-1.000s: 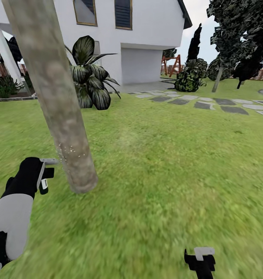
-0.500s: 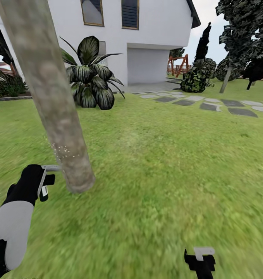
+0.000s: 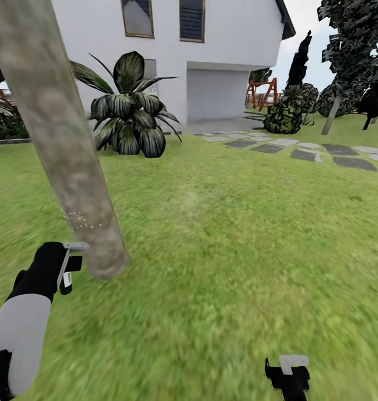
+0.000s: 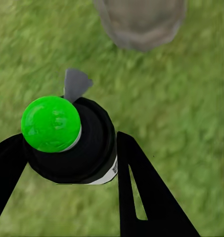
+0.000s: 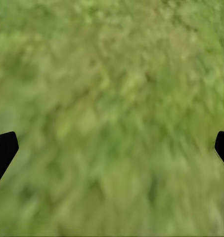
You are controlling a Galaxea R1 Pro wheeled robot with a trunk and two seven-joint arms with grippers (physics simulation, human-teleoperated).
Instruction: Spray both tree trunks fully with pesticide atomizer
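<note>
The right gripper (image 3: 287, 372) is seen low and closest in the head view, black with a pale grey tip. In the right wrist view its two black fingertips (image 5: 3, 150) are spread far apart, with nothing but blurry green grass (image 5: 112, 113) between them.

The left gripper (image 3: 68, 262) is held just beside the foot of the tree trunk (image 3: 60, 139). Its black fingers (image 4: 141, 187) are pressed onto the pesticide atomizer (image 4: 72, 140), one on each side. The atomizer is a round black can with a shiny green ball cap (image 4: 51, 123) on top and a small flat grey nozzle (image 4: 76, 85). In the left wrist view the can is seen end-on, so its long axis runs along the fingers. The nozzle is pointed at the tree trunk, which is near it but not touching.

The trunk is a thick smooth column, mottled grey-brown and beige. It is tilted, with its top leaning away to the left. A patch of small white specks (image 3: 83, 220) is seen on the trunk just above the nozzle.

Behind the trunk, a bush (image 3: 127, 120) with broad dark striped leaves is seen on the lawn. To the right of the trunk and farther off, flat grey paving stones (image 3: 305, 155) are laid in the grass. A white house (image 3: 211, 55) is behind the bush, and dark leafy trees (image 3: 356, 39) are far to the right of the trunk.
</note>
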